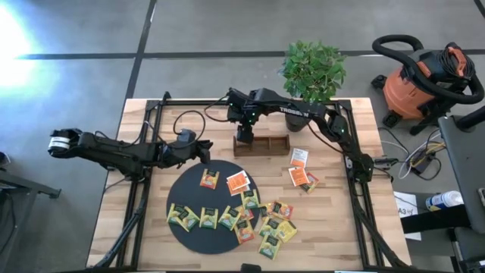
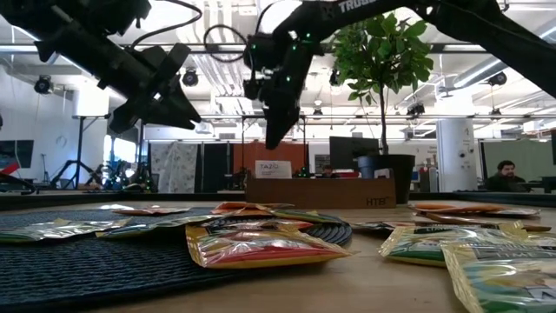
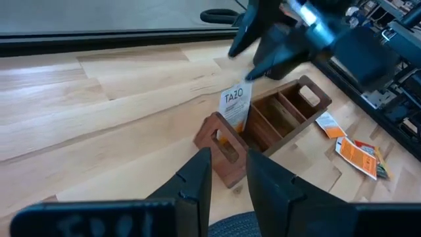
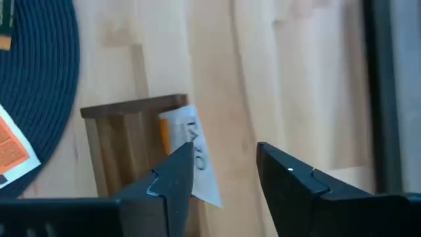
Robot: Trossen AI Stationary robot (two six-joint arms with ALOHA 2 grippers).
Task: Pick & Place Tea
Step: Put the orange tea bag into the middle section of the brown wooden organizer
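A white-and-orange tea sachet (image 3: 235,105) stands upright in the left end compartment of the brown wooden box (image 1: 269,144), with its top sticking out. My right gripper (image 4: 225,150) hovers open just above it, and the sachet (image 4: 197,155) shows beside one finger, apart from it. In the low view the gripper (image 2: 274,130) is clear of the sachet's top. My left gripper (image 1: 204,150) waits open above the far-left edge of the black mat (image 1: 189,235). Several more sachets (image 1: 209,179) lie flat on the mat and on the table (image 1: 301,176).
A potted plant (image 1: 313,72) stands at the table's far edge behind the box. The box's other compartments (image 3: 283,112) look empty. Yellow-green sachets (image 1: 197,218) crowd the mat's near side. Bare wood lies left of the box (image 3: 131,99). An orange vacuum (image 1: 424,83) sits off the table.
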